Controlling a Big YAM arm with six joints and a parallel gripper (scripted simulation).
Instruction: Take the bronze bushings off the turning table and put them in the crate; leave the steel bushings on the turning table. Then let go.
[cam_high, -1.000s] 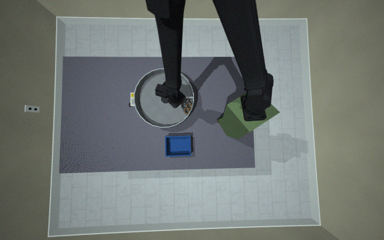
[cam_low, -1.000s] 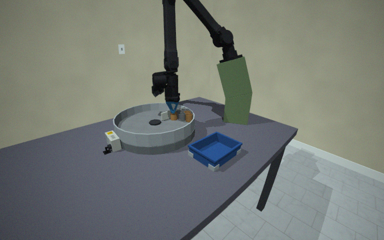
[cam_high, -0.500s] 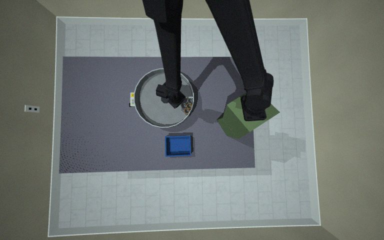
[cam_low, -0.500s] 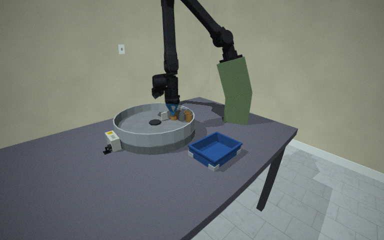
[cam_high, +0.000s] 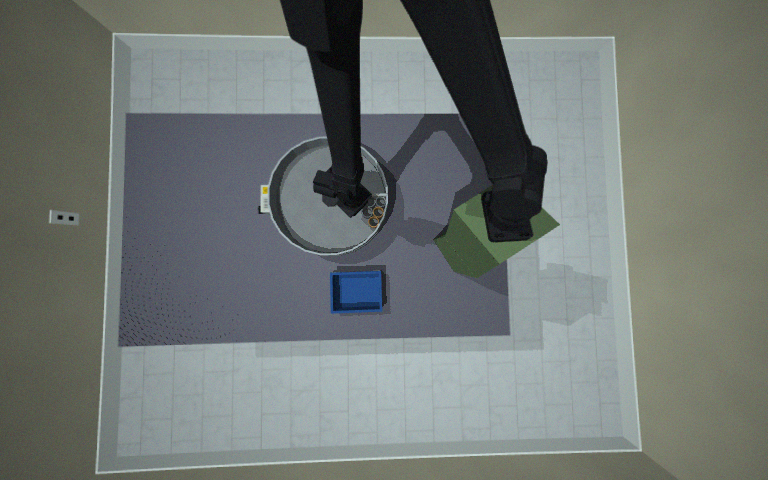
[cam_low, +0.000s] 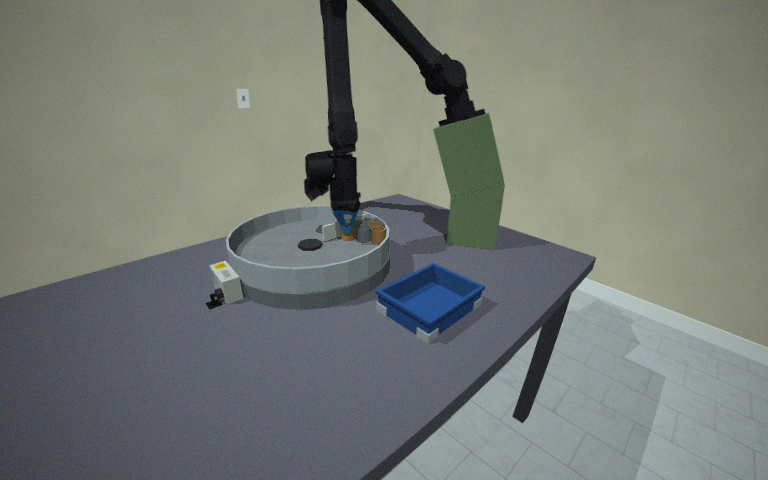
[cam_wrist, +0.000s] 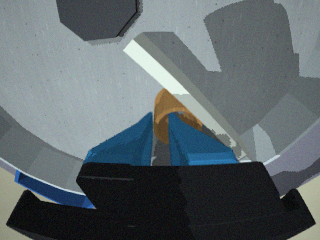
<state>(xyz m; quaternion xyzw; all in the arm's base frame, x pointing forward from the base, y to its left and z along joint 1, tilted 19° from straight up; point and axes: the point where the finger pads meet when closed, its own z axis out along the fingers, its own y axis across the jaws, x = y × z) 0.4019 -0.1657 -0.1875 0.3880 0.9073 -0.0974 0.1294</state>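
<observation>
Okay, gripper (cam_high: 355, 207) (cam_low: 347, 231) (cam_wrist: 160, 118) is pointing down inside turning table (cam_high: 272, 200) (cam_low: 305, 278) (cam_wrist: 45, 155), blue fingers nearly closed, leaving a slim gap, grasping nothing. Bronze bushing (cam_low: 347, 236) (cam_wrist: 160, 99) is standing right at the fingertips, near the pale divider (cam_low: 329, 232) (cam_wrist: 159, 70). Other bronze bushings (cam_high: 378, 207) (cam_low: 378, 236) are sitting near the wall, beside steel bushings (cam_low: 364, 234). Blue crate (cam_high: 359, 291) (cam_low: 433, 301) (cam_wrist: 55, 191) is resting on the tabletop (cam_high: 186, 226) (cam_low: 254, 384), apart from the turning table.

Beige walls (cam_high: 702, 226) (cam_low: 141, 158), pale tiled floor (cam_high: 362, 396) (cam_low: 611, 384), purple-grey table (cam_high: 192, 226) (cam_low: 226, 384)
</observation>
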